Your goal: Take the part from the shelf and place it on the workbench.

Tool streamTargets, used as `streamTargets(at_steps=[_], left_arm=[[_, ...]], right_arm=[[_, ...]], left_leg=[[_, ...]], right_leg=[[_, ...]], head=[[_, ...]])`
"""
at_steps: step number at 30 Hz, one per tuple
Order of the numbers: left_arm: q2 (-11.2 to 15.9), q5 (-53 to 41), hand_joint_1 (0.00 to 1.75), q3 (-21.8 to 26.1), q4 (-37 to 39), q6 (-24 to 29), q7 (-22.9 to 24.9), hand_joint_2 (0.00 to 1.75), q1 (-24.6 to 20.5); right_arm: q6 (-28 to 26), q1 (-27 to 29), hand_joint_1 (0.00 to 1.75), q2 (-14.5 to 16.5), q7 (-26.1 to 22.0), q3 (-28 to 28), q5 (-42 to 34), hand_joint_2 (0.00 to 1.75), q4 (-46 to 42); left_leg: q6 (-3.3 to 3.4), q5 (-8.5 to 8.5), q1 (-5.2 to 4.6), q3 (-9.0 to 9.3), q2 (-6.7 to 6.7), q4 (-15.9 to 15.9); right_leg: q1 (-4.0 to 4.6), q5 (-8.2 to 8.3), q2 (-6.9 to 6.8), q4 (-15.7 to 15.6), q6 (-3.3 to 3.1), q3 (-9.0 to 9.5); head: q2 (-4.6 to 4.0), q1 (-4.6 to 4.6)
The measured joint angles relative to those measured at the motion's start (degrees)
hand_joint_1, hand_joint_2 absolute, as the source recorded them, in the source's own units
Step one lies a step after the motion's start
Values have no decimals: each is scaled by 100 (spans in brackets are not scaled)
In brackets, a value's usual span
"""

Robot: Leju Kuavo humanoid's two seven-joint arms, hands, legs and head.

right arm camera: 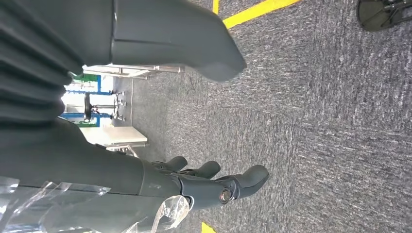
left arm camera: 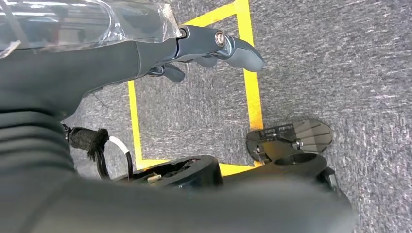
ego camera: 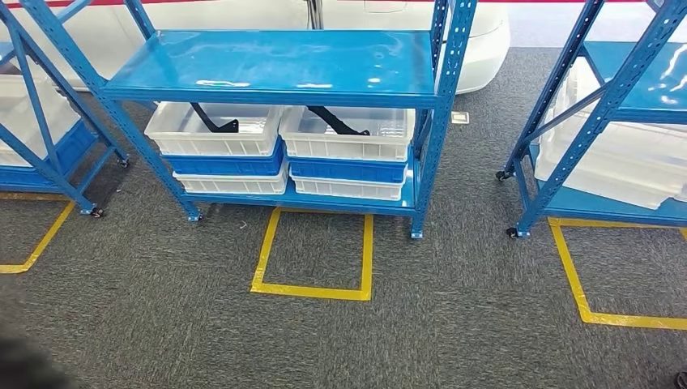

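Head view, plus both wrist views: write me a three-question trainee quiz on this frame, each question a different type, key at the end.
1. True or false: the shelf's top board carries a bin.
2. How many black parts lie in the upper white bins? A) none B) two C) four
3. Fill in: the left hand and right hand hang over grey ____.

Key:
1. False; it is bare.
2. B: one part in the left bin, one part in the right bin.
3. Carpet.
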Motion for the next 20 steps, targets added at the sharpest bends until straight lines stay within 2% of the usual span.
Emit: streamTargets(at_steps=[1,3,13,20], left_arm=[[0,8,0,-1,0,-4,1,175,0],[0,32,0,-2,0,-17,7,175,1],[0,36,0,14,0,-79,67,175,12],[0,-485,0,372,0,-335,57,175,175]], right_arm=[[20,0,0,0,2,8,-1,175,0],[56,0,0,0,2,21,-2,175,0],[147,14,0,0,-112,48,16,175,0],[393,146,0,0,-344,-94,321,175,-7]], left_leg=[[-48,-2,6,-1,0,-2],[-82,-6,7,-3,0,-3],[-78,-9,-40,-4,0,3],[-74,-11,-40,-5,-1,4]], right_leg=[[3,0,0,1,-2,-1],[3,1,0,1,-6,0],[-45,12,0,0,1,1],[-46,11,0,-1,1,-1]], head=[[0,0],[0,0],[0,0],[0,0]])
